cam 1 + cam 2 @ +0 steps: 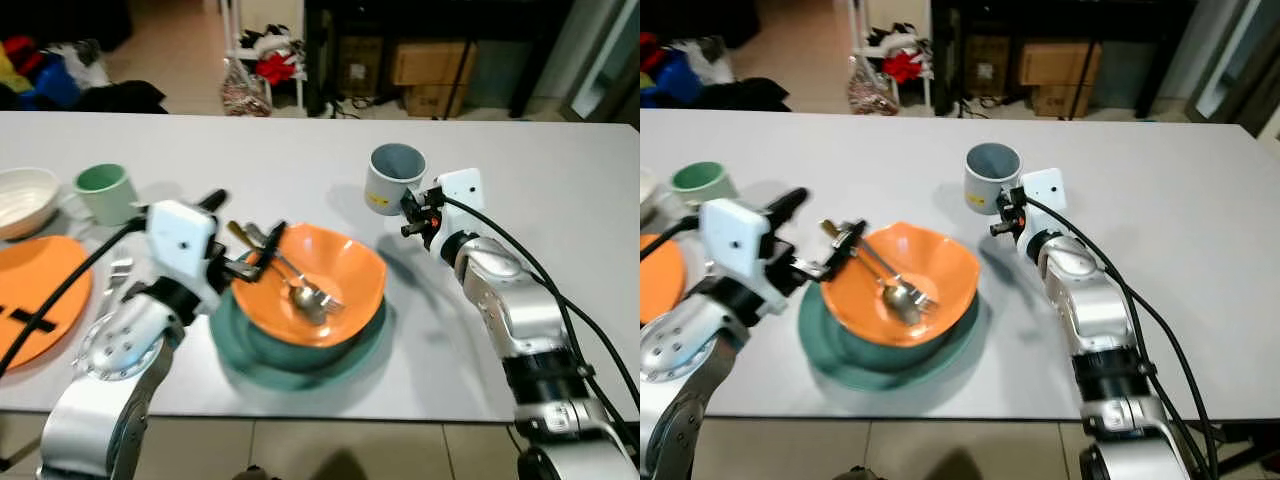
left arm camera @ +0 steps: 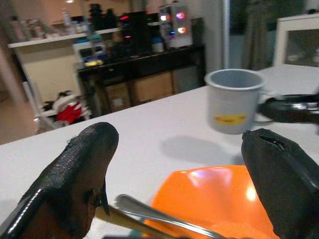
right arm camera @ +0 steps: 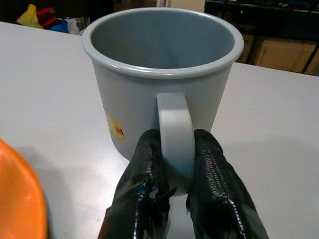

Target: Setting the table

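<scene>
An orange bowl (image 1: 325,272) sits on a teal plate (image 1: 300,362) near the table's front edge, with a spoon and fork (image 1: 305,293) lying in it, handles over its left rim. My left gripper (image 1: 243,225) stands open at that rim, its fingers (image 2: 82,169) wide apart on either side of the cutlery handles (image 2: 149,214) without touching them. To the right of the bowl, farther back, an upright grey mug (image 1: 393,178) with a yellow label is held up above the table. My right gripper (image 3: 175,164) is shut on the mug's handle (image 3: 174,129).
At the left stand a green mug (image 1: 105,190), a white bowl (image 1: 22,198) and a flat orange plate (image 1: 35,295) marked with black tape. The white table (image 1: 560,180) is bare on the right. Boxes and clothing lie on the floor beyond the far edge.
</scene>
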Motion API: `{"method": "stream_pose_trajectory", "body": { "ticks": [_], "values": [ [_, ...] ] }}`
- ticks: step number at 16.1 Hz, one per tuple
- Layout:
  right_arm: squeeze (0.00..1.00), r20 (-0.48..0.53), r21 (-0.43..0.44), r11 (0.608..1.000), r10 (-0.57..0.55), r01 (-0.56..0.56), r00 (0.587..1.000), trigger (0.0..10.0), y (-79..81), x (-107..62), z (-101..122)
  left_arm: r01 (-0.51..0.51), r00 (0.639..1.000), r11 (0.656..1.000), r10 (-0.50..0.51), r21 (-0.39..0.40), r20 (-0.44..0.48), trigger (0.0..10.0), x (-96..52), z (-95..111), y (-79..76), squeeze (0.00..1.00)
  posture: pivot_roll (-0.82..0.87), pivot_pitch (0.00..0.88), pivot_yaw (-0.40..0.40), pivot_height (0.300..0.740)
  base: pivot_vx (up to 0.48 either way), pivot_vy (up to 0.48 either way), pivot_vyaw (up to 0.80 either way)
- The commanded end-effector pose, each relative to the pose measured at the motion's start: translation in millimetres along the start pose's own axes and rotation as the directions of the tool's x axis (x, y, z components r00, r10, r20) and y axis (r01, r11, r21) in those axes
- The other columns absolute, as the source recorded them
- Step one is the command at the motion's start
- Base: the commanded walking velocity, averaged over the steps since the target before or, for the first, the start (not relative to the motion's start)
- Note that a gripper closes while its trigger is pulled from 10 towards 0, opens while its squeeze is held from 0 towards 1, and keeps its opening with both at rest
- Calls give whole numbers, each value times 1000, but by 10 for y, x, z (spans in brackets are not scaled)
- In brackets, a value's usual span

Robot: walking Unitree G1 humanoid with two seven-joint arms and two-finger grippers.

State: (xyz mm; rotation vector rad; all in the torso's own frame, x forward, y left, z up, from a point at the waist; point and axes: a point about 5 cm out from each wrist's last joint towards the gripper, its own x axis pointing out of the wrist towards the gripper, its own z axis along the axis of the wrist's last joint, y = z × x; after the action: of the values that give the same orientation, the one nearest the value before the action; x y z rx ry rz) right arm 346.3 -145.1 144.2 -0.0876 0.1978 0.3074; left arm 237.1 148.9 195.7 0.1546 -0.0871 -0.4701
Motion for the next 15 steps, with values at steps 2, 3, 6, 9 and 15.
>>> {"method": "stream_pose_trajectory", "body": {
  "ticks": [2, 3, 6, 9, 15],
  "values": [
    [0, 3, -15, 1000, 7, -7, 1000, 10000, -34, 107, -3, 90, 996, 996, -90, -1, -14, 10000, 44, 30, -79, 0, -73, 0, 38, 740, 0, 0, 0],
    [0, -4, -9, 1000, 18, -18, 1000, 10000, -24, 141, -28, 124, 992, 992, -124, -9, -19, 10000, 49, 30, -111, 0, -73, 0, 40, 740, 0, 0, 0],
    [0, -46, -41, 997, 56, -58, 997, 10000, 13, 228, -135, 251, 966, 967, -253, -39, -56, 10000, 28, 6, -229, 0, -68, 0, 35, 740, 0, 0, 0],
    [0, -64, -22, 996, 86, -87, 994, 10000, 65, 240, -271, 288, 954, 956, -291, -58, -70, 10000, 15, -13, -281, 0, -66, 0, 35, 740, 0, 0, 0],
    [0, -74, -45, 990, 128, -131, 989, 10000, 149, 272, -387, 336, 931, 941, -339, -45, -134, 10000, -28, -89, -329, 0, -63, 0, 38, 740, 0, 0, 0]
  ]
}}
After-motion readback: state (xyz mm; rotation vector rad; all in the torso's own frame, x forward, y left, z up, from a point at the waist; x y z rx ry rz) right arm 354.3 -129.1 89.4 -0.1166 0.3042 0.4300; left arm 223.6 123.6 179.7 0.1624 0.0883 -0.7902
